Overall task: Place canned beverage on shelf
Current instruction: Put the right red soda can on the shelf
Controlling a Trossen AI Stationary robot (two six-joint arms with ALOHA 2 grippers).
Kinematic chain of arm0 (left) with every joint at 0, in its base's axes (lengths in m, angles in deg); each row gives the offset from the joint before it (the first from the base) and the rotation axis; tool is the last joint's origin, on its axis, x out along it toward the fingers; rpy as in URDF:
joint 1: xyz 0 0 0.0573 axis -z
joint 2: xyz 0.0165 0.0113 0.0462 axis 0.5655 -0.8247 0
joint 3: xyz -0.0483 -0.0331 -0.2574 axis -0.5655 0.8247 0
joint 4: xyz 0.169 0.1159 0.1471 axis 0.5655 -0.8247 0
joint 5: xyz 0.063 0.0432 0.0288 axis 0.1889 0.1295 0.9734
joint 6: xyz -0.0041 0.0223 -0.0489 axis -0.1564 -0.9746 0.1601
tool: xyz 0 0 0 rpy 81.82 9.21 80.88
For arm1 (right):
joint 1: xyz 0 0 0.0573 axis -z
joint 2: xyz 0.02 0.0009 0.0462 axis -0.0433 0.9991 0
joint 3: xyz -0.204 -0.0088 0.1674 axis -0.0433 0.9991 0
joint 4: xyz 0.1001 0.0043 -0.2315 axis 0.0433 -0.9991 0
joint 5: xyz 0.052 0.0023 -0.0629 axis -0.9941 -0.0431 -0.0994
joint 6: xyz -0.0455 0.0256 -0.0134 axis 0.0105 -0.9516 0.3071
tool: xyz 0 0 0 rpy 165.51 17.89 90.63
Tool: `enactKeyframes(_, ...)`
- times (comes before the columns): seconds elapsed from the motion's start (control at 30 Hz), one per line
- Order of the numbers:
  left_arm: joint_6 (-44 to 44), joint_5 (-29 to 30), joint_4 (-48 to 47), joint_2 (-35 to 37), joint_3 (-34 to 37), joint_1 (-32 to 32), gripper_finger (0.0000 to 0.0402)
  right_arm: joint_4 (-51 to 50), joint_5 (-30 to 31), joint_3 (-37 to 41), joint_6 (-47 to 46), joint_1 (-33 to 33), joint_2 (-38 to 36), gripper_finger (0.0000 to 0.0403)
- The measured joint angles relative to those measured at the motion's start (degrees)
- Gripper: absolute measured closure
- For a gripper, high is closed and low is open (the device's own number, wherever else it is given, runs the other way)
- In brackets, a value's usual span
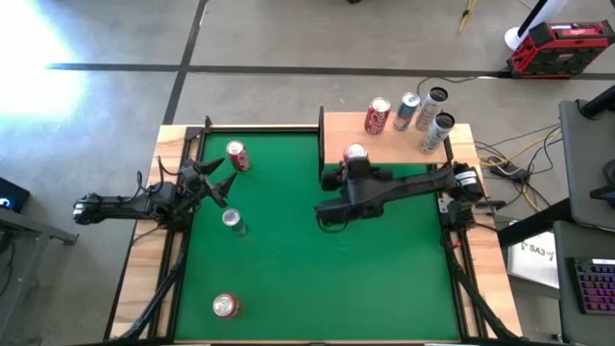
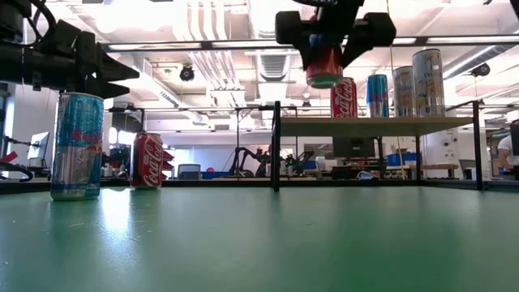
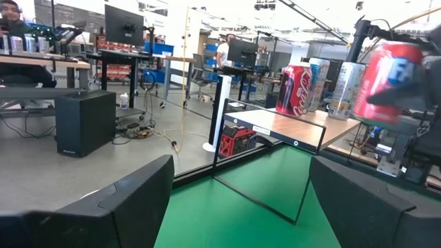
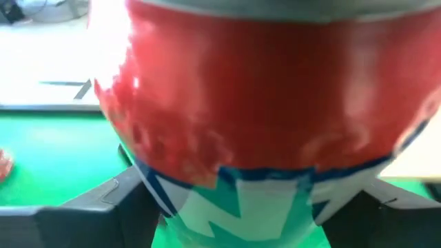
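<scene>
The right tool [image 1: 355, 165] is clamped on a red can [image 1: 356, 152], holding it upright in the air at the near-left corner of the shelf [image 1: 389, 146], the wood board standing at the desk's [image 1: 317, 259] far right corner. The low view shows what the high view cannot: the can's [image 2: 324, 66] base hangs clear above the board [image 2: 373, 124], not touching it, with four cans already standing farther along the shelf. The right wrist view is filled by the can's [image 4: 269, 117] red wall and a teal and white band, with the fingers [image 4: 103, 200] pressed on both sides. I judge the step in hand to be the carry to the shelf, nearly done; the next move calls for bringing the can fully over bare board, clear of the black corner post [image 2: 276, 146] and of the red cola can [image 2: 344, 97] nearest it, then lowering until the base seats before letting go. The left tool [image 1: 213, 180] waits near the desk's left edge with its fingers apart and nothing between them. The left wrist view sees the shelf [image 3: 303, 127] and the held can [image 3: 389, 83] from the side. Three more cans remain on the green felt: one red near the far left [image 1: 236, 156], one silver-blue [image 1: 233, 221] near the left tool, one red near the near edge [image 1: 225, 306].
</scene>
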Motion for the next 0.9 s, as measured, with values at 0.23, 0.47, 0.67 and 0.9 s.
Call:
enactKeyframes(0.23, -0.02, -0.02, 0.03, 0.00, 0.00, -0.02, 0.0078, 3.77, 1.03, 0.03, 4.64, 6.95, 0.25, 0.0099)
enactKeyframes(0.47, 0.00, 0.00, 0.02, 0.00, 0.00, -0.02, 0.0078, 14.72, 0.94, 0.09, 13.52, 12.91, 0.42, 0.0110)
enactKeyframes(0.67, -0.02, -0.02, 0.05, 0.00, 0.00, -0.02, 0.0078, 19.57, 0.62, 0.09, 17.24, 16.70, 0.76, 0.0106)
enactKeyframes(0.9, 0.00, -0.02, 0.03, 0.00, 0.00, 0.00, 0.0078, 25.84, -0.30, 0.09, 23.92, 19.50, 3.09, 0.0105)
